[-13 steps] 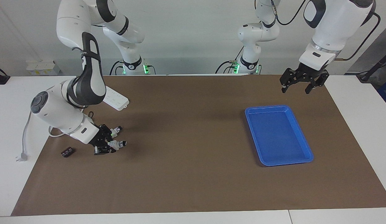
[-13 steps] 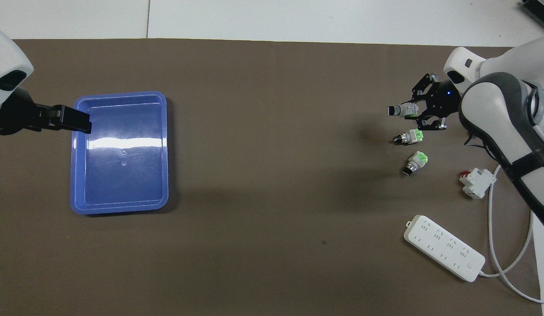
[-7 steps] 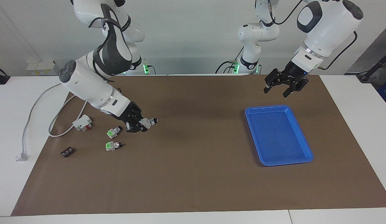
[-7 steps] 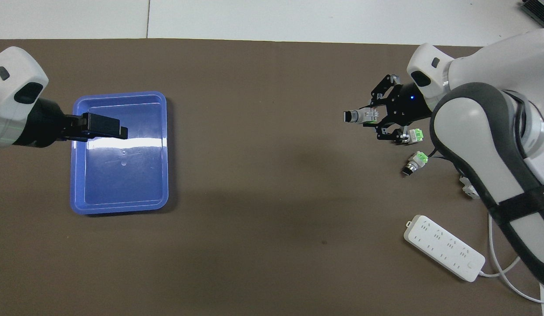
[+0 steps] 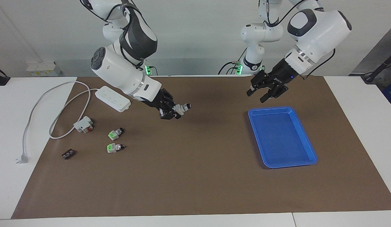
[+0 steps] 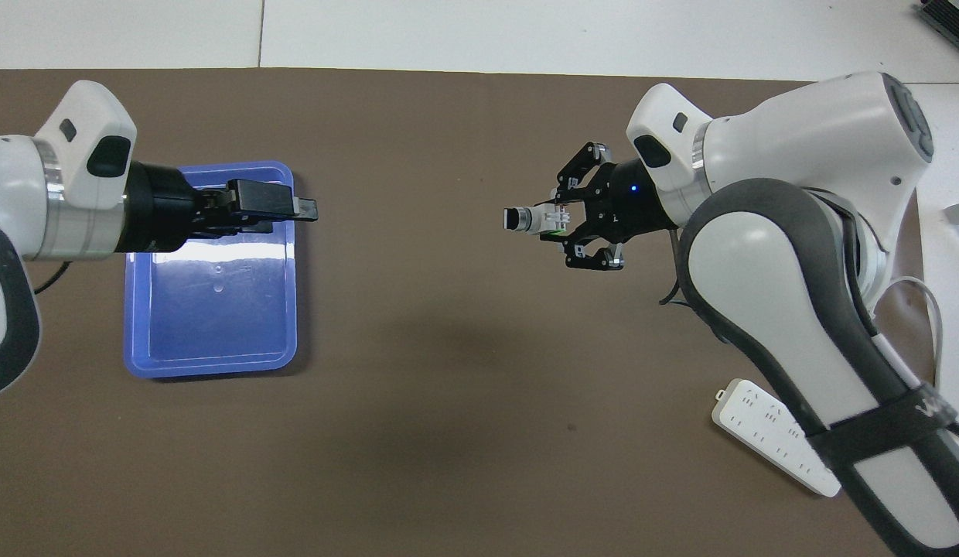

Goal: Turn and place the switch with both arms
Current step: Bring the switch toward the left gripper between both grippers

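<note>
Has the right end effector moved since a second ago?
Yes. The right end effector, shut on the switch, has risen from beside the two green-ended switches and carried it toward the blue tray.

Switch (image 6: 535,220) end colour: green; we see it at the rear of the body in the overhead view.
Other green-ended switches (image 5: 115,134): hidden under the right arm in the overhead view; we see them only in the facing view.
Power strip (image 6: 766,437): partly covered by the right arm overhead.
Small dark part (image 5: 68,154): too small for us to identify.
Left gripper (image 5: 266,91) fingers: wide apart and closing.
Arm bases: upper links cut off by the top edge.
</note>
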Action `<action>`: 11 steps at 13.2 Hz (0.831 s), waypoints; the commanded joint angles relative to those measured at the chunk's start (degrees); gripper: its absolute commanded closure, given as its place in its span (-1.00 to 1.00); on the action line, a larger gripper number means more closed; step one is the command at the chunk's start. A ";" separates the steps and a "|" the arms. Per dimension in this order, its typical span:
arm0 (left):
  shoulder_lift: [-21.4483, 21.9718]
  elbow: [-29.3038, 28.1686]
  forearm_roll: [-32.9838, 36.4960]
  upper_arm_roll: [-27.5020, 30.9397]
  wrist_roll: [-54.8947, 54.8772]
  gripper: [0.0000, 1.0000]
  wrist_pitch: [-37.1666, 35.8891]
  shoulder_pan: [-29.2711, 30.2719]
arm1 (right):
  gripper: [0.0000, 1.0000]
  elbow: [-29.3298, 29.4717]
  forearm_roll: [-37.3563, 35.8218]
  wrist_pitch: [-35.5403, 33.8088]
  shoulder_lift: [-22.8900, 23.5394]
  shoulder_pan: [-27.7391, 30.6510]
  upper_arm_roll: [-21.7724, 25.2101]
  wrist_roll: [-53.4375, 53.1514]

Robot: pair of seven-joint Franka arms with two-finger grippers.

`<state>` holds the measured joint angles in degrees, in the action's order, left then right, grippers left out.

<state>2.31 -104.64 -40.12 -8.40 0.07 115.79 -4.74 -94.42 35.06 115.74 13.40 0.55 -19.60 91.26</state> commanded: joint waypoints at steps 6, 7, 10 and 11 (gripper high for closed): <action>1.20 -2.14 -12.53 0.14 -13.60 -0.27 7.24 -6.50 | 1.00 -4.72 7.12 4.93 -3.38 -2.66 0.00 -4.24; 1.20 -1.97 -12.61 0.14 -13.60 -0.22 7.61 -7.99 | 1.00 -4.72 7.30 4.93 -3.38 -3.27 0.00 -4.68; 0.15 -2.23 -12.62 0.06 -13.61 -0.16 13.29 -12.82 | 1.00 -4.89 7.39 4.93 -3.55 -3.45 0.00 -4.69; -1.07 -1.97 -12.70 0.06 -13.52 -0.13 14.89 -14.15 | 1.00 -5.15 7.39 5.02 -3.73 -3.45 0.00 -4.69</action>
<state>2.13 -105.26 -51.40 -8.92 -12.06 126.29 -15.93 -97.26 40.93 119.61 11.72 -2.90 -19.63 87.48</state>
